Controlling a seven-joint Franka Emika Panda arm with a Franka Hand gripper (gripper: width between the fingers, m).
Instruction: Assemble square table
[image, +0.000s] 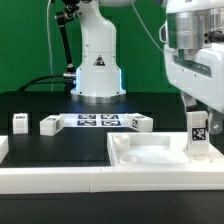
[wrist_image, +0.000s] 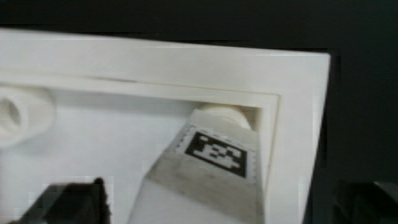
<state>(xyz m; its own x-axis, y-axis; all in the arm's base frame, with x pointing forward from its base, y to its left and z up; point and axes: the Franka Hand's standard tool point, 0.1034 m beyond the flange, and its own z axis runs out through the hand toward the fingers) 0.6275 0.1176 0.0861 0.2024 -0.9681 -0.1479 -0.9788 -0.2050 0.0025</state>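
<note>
White plastic square slab with raised rim (image: 140, 155) lies flat, exterior view's right. Small white tagged block leg (wrist_image: 217, 150) stands upright in slab corner. Two-finger gripper (wrist_image: 217, 198) straddles it, jaws spread wide, holding nothing. Leg probably light, rigid, slick: pinch flat opposite sides.

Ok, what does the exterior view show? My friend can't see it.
The robot's gripper hangs open over a tagged leg standing upright in a corner of the square tabletop. Three more legs sit behind, beside the marker board.

No text is legible. A dark triangular sign (image: 100, 62) stands on the robot base (image: 97, 82). Black-and-white square tags (wrist_image: 219, 152) mark several legs (wrist_image: 210, 165) and the marker board (image: 100, 121).
</note>
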